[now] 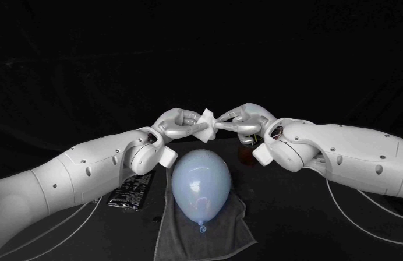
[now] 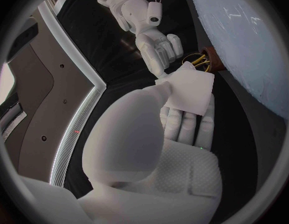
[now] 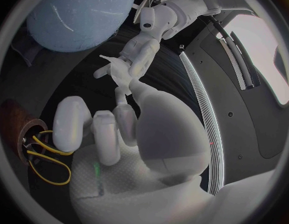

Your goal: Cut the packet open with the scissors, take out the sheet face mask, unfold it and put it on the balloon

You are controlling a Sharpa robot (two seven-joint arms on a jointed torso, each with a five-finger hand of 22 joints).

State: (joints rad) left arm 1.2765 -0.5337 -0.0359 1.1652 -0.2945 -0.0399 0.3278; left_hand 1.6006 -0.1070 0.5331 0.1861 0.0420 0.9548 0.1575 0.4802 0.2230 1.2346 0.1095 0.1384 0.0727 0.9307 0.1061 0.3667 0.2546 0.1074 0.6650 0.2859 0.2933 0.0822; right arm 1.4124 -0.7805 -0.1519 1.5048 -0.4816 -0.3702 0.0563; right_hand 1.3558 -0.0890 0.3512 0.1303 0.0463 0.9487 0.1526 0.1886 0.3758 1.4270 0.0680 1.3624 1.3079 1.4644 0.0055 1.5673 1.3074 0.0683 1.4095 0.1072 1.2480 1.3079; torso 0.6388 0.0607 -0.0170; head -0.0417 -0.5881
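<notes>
- I see the left hand (image 1: 176,124) and right hand (image 1: 245,120) meeting at mid-frame in the head view, above the balloon (image 1: 201,182).
- Both pinch the folded white mask (image 1: 205,127) between them, fingers curled onto its opposite edges. It hangs clear of the balloon.
- The balloon lies on a grey towel (image 1: 205,240) on the surface (image 1: 319,226), knot toward the bottom edge.
- The black packet (image 1: 133,192) lies left of the towel, partly under the left arm.
- Yellow-handled scissors (image 3: 49,157) stand in a brown cup (image 1: 244,155) just right of the balloon.
</notes>
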